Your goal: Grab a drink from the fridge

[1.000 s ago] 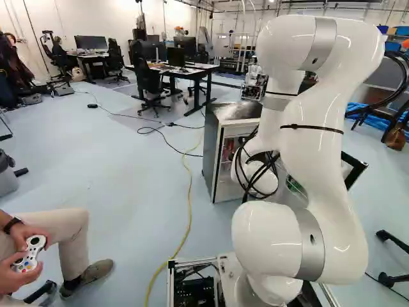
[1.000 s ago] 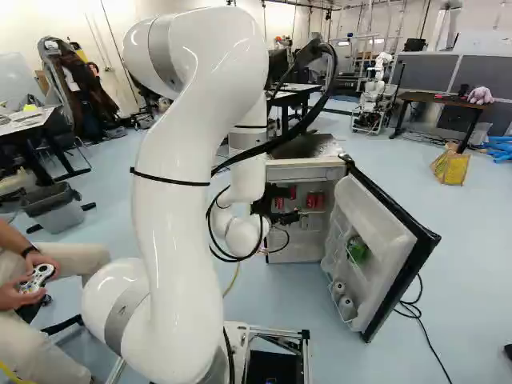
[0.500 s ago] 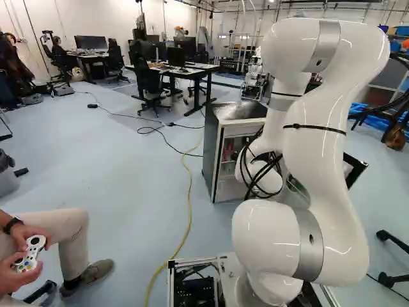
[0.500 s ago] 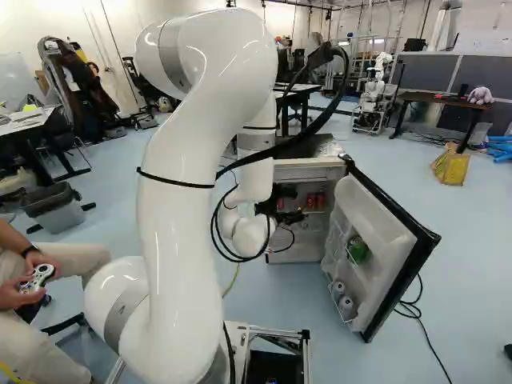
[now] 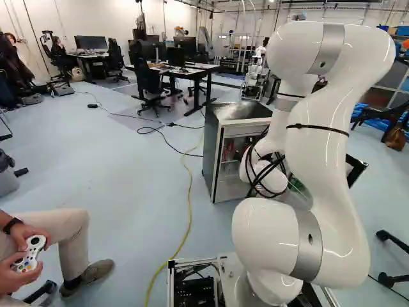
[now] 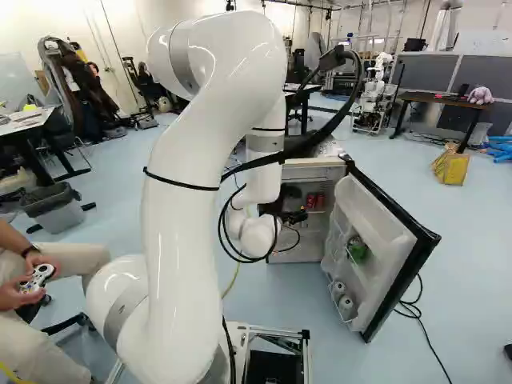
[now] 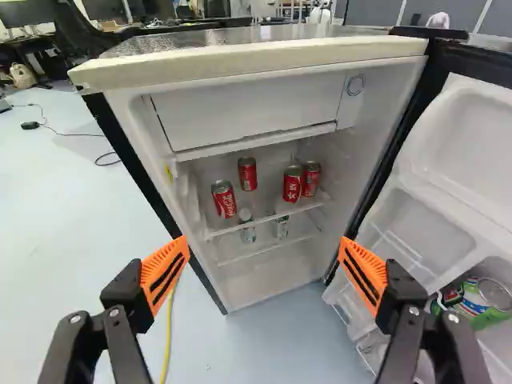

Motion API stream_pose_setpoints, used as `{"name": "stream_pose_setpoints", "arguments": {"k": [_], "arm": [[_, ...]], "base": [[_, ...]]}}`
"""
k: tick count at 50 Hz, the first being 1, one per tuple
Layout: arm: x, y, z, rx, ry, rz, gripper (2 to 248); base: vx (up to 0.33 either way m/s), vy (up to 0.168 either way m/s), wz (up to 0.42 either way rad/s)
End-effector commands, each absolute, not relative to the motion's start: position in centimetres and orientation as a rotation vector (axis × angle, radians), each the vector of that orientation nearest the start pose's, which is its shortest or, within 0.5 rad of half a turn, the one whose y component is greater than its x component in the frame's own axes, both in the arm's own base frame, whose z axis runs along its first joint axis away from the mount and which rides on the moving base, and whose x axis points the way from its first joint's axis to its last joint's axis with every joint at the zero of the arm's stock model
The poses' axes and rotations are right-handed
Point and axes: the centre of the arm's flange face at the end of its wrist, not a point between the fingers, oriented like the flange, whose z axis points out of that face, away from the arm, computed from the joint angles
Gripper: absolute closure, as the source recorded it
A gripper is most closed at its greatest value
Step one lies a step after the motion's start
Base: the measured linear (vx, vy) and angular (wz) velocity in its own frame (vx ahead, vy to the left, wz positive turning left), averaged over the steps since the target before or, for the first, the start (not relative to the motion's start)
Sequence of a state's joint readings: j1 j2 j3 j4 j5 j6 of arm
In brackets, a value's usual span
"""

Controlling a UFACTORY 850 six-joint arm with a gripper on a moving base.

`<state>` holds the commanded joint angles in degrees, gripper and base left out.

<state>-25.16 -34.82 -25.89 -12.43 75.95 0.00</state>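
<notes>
A small fridge [image 7: 240, 54] stands ahead of the pincer [image 6: 298, 216], its body facing the wrist camera. The white arm [image 6: 188, 224] rises in front of it in both base views and covers part of its opening. The fridge door [image 7: 444, 180] hangs wide open, its inner side showing molded racks. Inside, a closed freezer compartment [image 7: 240, 116] spans the upper part, with an upper wire shelf [image 7: 264, 221] below it and a lower shelf [image 7: 272, 250] under that.

In the wrist view the pincer [image 7: 263, 242] is spread wide, its orange pads [image 7: 166, 272] well apart, with the fridge's interior seen beyond and between them. A green package [image 7: 490, 318] and a metal can [image 7: 494, 294] lie together in a door rack; two white cylindrical containers [image 6: 346, 305] sit in a lower rack. Two clear bottles [image 7: 247, 229] [image 7: 281, 226] stand on the lower shelf, partly behind the upper one's front edge.

The drinks on the upper shelf are four red soda cans [image 7: 224, 199]: two close together on the door's side, the other two toward the opposite wall, one farther back.

Compared with the earlier frames, the arm's upper part and wrist have shifted rightward in both base views, carrying the pincer along. The lowest joint, the fridge and its open door keep their places.
</notes>
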Motion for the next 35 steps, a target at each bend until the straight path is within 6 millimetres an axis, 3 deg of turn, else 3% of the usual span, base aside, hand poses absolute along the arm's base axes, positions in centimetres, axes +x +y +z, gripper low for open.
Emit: {"name": "stream_pose_setpoints", "arguments": {"k": [35], "arm": [[36.2,-17.1,20.1,-2.636,0.276,-1.795,3]], "base": [[0.0,0.0,0.0]]}}
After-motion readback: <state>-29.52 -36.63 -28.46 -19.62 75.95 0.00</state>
